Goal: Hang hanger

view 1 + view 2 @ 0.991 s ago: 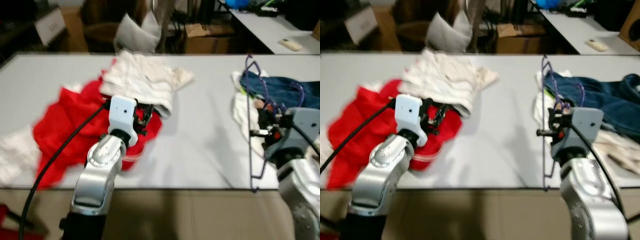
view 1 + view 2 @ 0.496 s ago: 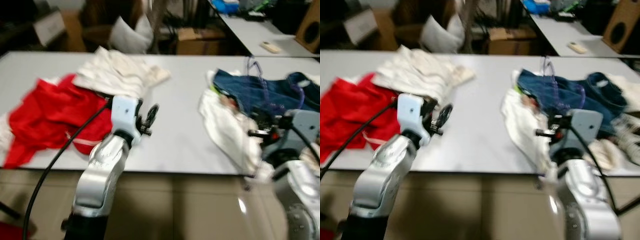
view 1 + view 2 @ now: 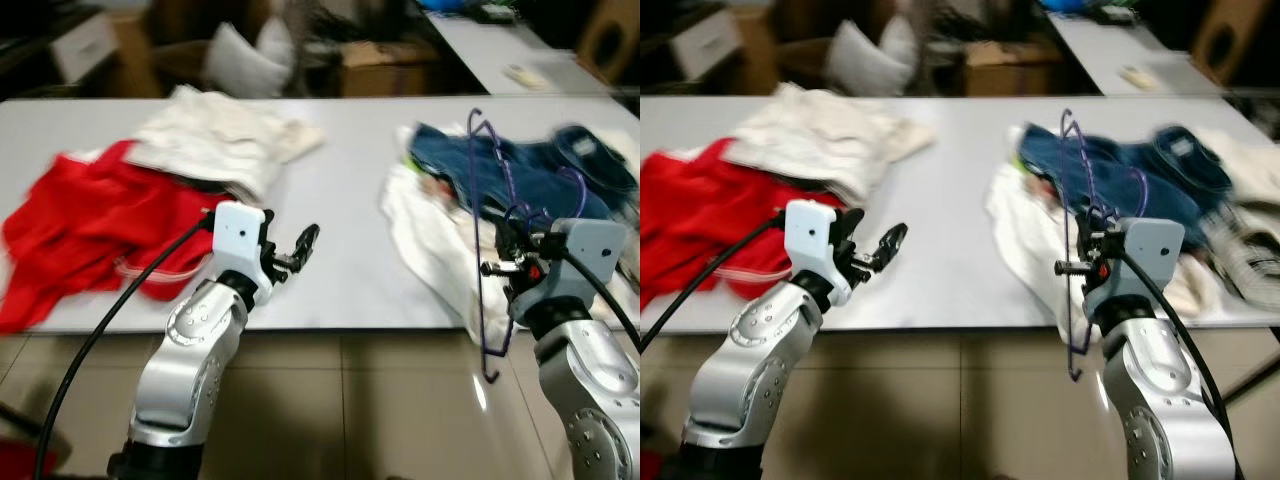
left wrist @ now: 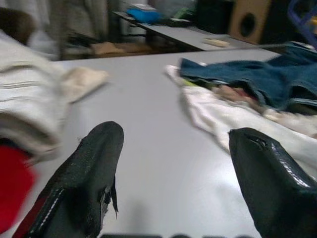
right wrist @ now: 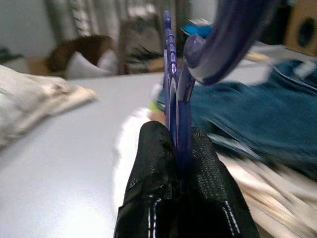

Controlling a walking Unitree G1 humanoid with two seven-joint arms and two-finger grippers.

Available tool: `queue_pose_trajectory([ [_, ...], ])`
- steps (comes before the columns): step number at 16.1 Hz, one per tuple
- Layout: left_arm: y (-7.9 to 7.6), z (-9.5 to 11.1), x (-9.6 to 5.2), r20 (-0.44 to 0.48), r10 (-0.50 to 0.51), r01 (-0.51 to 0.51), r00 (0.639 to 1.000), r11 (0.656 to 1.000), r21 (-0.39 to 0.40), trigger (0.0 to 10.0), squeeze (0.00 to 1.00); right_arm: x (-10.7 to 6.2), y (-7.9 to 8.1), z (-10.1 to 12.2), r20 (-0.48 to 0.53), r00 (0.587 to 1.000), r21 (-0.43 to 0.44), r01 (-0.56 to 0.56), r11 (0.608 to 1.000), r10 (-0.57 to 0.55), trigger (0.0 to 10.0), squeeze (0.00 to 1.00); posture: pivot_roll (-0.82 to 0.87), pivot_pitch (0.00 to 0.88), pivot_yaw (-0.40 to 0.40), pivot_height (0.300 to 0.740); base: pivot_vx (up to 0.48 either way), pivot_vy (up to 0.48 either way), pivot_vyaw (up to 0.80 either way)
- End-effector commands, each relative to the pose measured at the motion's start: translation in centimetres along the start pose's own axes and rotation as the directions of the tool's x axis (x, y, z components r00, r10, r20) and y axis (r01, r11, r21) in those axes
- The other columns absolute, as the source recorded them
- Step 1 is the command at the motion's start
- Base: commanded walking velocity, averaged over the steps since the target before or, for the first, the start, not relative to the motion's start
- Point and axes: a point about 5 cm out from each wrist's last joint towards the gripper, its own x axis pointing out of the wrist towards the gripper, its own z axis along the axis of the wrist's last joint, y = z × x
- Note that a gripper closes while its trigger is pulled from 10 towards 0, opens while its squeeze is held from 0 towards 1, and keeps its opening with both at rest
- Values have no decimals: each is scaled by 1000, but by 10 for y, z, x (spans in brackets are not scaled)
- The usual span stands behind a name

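One thin purple hanger (image 3: 490,250) is held upright at the near edge of the counter (image 3: 340,200), its long axis vertical and its hook at the side. It is clamped between the closed fingers of the right gripper (image 5: 179,163). The left gripper (image 4: 173,173) is held spread apart over the bare, smooth grey surface. Soft crumpled clothes are seen in heaps: a red garment (image 3: 90,230), a cream garment (image 3: 225,140), a white cloth (image 3: 430,240) and blue denim (image 3: 540,175).

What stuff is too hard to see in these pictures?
- Where the purple hanger will hang: no rail in either eye view.
- Back-table items: eye views, small and blurred.
- Garment under the jeans: eye views, covered and blurred.
- Right gripper fingers hide the hanger's gripped part, wrist view.
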Motion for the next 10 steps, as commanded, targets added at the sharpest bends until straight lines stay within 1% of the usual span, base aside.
queue_pose_trajectory([
  [1,-2,3,1,8,-17,17,1000,1000,1,10000,1000,0,0,1,9,1000,-5,-1,1000,1,10000,0,-130,44,25,740,0,0,-800],
  [5,-2,3,1,6,-21,20,1000,1000,10,10000,1000,0,1,2,30,1000,28,-2,1000,1,10000,0,-132,46,31,740,0,0,-800],
  [6,-1,2,0,3,-17,17,1000,1000,16,10000,1000,0,0,3,41,999,6,36,999,-36,10000,0,-133,46,32,740,0,0,-481],
  [7,0,2,1,1,-13,13,1000,1000,17,10000,1000,1,-1,1,27,999,-24,48,999,-48,10000,0,-133,48,33,740,0,0,0],
  [9,2,3,2,3,14,-14,1000,999,38,10000,1000,1,-3,-2,9,999,-10,46,999,-46,10000,0,-135,53,34,740,0,0,0],
  [10,2,2,2,5,25,-25,1000,999,48,10000,914,1,-4,-3,0,999,-3,48,999,-48,10000,0,-137,54,31,740,0,0,0],
])
